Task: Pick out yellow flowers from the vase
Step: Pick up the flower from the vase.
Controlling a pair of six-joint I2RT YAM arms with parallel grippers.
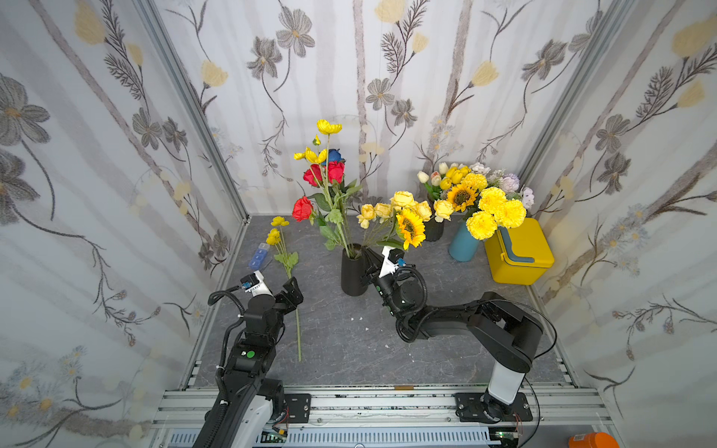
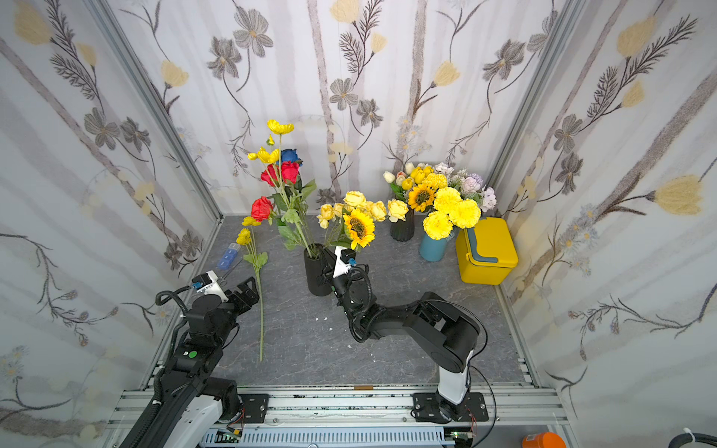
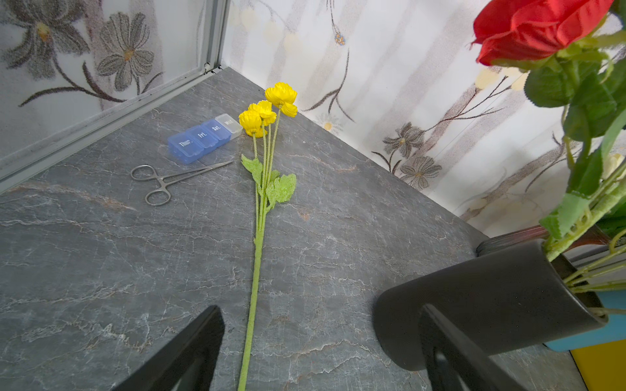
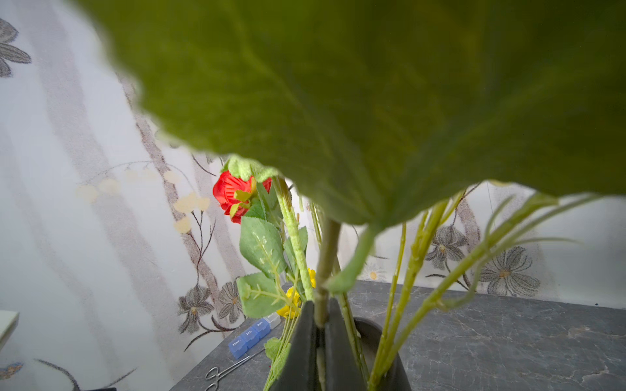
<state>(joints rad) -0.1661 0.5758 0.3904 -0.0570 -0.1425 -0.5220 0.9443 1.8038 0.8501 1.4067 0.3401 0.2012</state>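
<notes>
Now we see the right pincer [image 4: 320,313] clenched on a thick stem [image 4: 327,257] just above the mouth of the black vase [image 1: 351,273], which stands mid-surface [image 1: 349,349]. We judge the stem belongs to the sunflower [image 1: 410,228] leaning over that arm. The left pincer [image 1: 293,289] hangs released above a yellow spray [image 3: 259,237] that lies flat on the surface, apart from the vase.

Risks, as we judge them:
- Nothing steadies the vase, so a sideways pull could tip it or lift it along with the stem.
- Stems crowd the mouth, so the sunflower's broad leaf could snag the red roses [image 1: 312,175] or yellow roses [image 1: 402,198] and drag them out too.
- That leaf also fills most of the right wrist view, hiding what is above the grip.

Counts:
- There are two pincers.
- There are three vases: the black one, a dark ribbed vase [image 1: 433,230] and a blue vase [image 1: 461,246].
- One yellow spray lies on the surface.
- The black vase holds three red roses, one blue rose [image 1: 333,155], one tall yellow spray [image 1: 329,127] and one sunflower.
- It also holds a cluster of yellow roses that we cannot count surely.
- A second sunflower [image 1: 461,197] sits in the back bunch.
- We count one pill box [image 1: 259,256], one pair of scissors [image 3: 162,179] and one yellow box [image 1: 520,252].
</notes>
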